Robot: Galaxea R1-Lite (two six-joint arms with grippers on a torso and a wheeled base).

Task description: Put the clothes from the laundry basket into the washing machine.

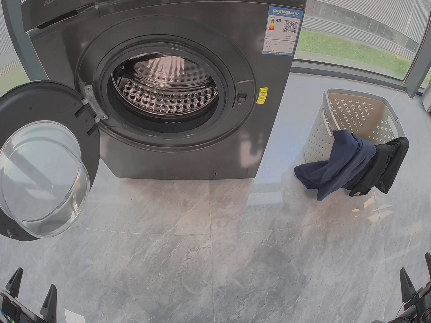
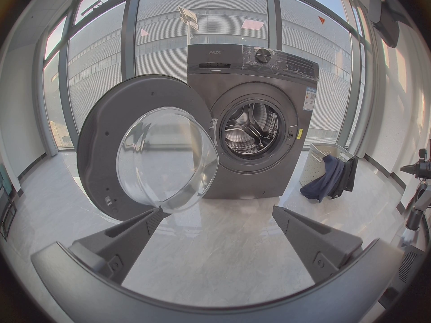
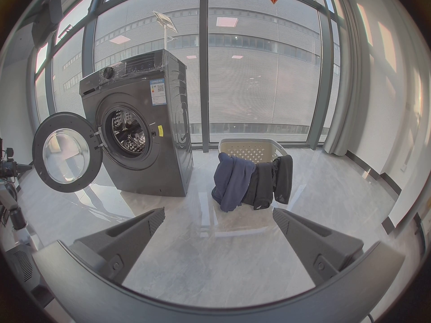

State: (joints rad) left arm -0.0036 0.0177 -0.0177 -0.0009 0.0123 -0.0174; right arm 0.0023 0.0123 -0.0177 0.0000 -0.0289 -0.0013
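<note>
A grey front-loading washing machine (image 1: 179,126) stands ahead with its round door (image 1: 42,158) swung wide to the left and a bare steel drum (image 1: 166,88) inside. To its right sits a cream laundry basket (image 1: 359,113). A navy garment (image 1: 339,164) and a black garment (image 1: 381,167) hang over the basket's near rim down to the floor. My left gripper (image 1: 31,292) is low at the near left, open and holding nothing. My right gripper (image 1: 417,277) is low at the near right, open, well short of the basket. The washer (image 3: 134,131) and basket (image 3: 251,151) lie ahead of my right gripper (image 3: 218,214).
Grey marble floor (image 1: 215,247) stretches between me and the machine. The open door (image 2: 143,149) juts out on the left at gripper height. Large windows (image 1: 368,32) and a ledge run behind the basket.
</note>
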